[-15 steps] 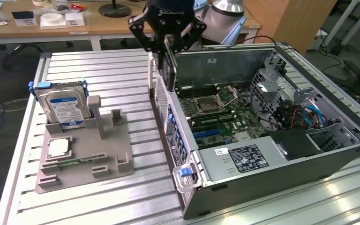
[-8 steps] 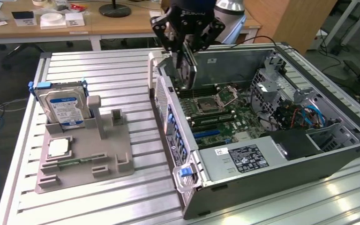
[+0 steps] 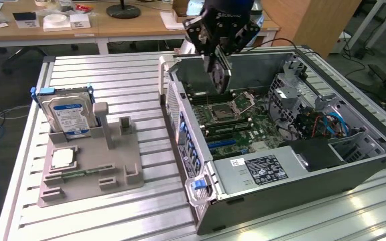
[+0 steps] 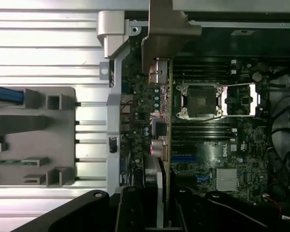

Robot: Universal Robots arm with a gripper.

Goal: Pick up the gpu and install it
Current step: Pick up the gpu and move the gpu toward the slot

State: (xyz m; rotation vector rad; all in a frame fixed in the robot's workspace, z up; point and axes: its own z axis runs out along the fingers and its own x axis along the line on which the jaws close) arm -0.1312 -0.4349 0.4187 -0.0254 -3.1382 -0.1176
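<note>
**Sam:** What is closest to us on the tabletop [image 3: 112,75]?

**Mia:** The near corner of the computer case. A grey holder [image 3: 122,173] sits by the left edge. A hard drive [image 3: 69,114] stands at its far end. Just beside the holder lies the open computer case [image 3: 300,196], and you can see the green board [image 3: 230,113] inside it.

**Sam:** Where is the gpu?

**Mia:** Farther back, toward the far edge of the tabletop. The pincer [image 3: 218,56] is closed tight on the gpu [image 3: 220,78]. It holds the card up on its thin side over the far part of the case. The card looks like it hangs above the board and is not plugged in yet.

**Sam:** What could go wrong?

**Mia:** I think the card could slip. It is thin and flat, and the pincer squeezes only one end of it.

**Sam:** Anything else?

**Mia:** In the wrist view the metal end [image 4: 166,34] is right by the case's rim. If it comes down a bit off, it could catch on that rim. Then the card would tip and miss its slot.

**Sam:** And if it leans?

**Mia:** Then only one corner would go in, and a hard push could bend the board. The card could also bump the small parts next to it. The blue wires [image 3: 330,123] are well away, so I don't worry about them.
</note>
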